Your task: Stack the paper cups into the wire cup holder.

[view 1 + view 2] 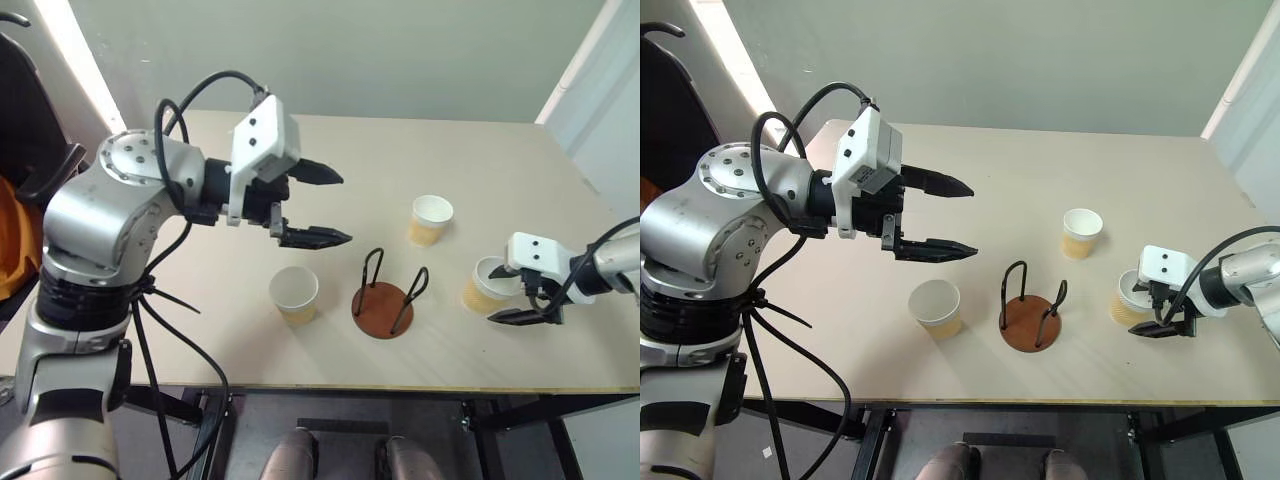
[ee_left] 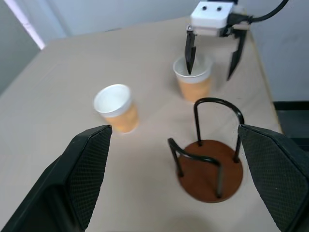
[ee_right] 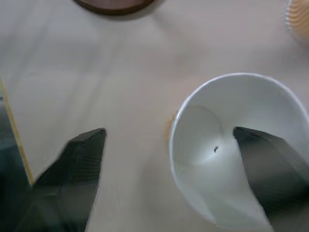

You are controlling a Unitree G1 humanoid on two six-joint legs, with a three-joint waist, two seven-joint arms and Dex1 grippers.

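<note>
Three paper cups stand upright on the table. One cup [image 1: 294, 293] is left of the wire cup holder [image 1: 383, 312], one [image 1: 431, 220] is behind it to the right, and one [image 1: 482, 290] is at its right. The holder's wire loops are empty. My right gripper [image 1: 497, 295] is open and straddles the right cup's near wall. One finger [image 3: 263, 159] is inside the cup [image 3: 227, 111] and the other [image 3: 77, 169] is outside, clear of it. My left gripper [image 1: 345, 207] is open, holds nothing, and hangs high above the table behind the left cup.
The table's front edge [image 1: 400, 388] runs just in front of the holder and the right cup. A dark chair with something orange [image 1: 15, 240] stands off the table's left side. The back of the tabletop [image 1: 400, 150] is bare.
</note>
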